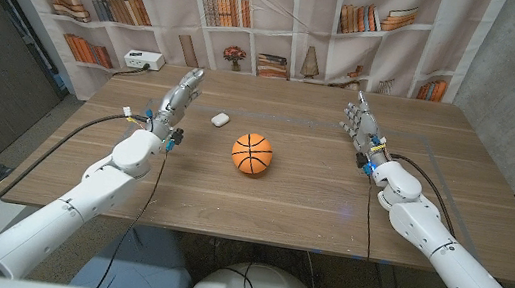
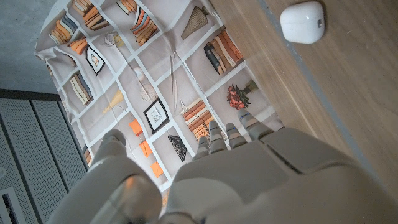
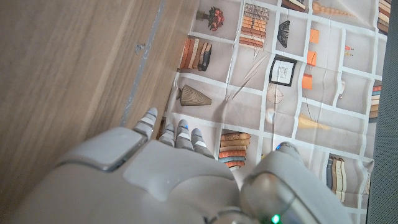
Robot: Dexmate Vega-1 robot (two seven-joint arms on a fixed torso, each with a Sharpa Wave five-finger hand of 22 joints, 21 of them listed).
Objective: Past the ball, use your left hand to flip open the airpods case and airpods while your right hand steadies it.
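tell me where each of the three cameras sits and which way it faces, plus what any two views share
Head view: from the robot's head, looking down at the wooden table, basketball and airpods case; both arms, left hand, right hand.
Left wrist view: on the left wrist, looking along the left hand toward the bookshelf backdrop.
Right wrist view: on the right wrist, looking along the right hand at that backdrop.
Shared: head and left wrist views both show the case.
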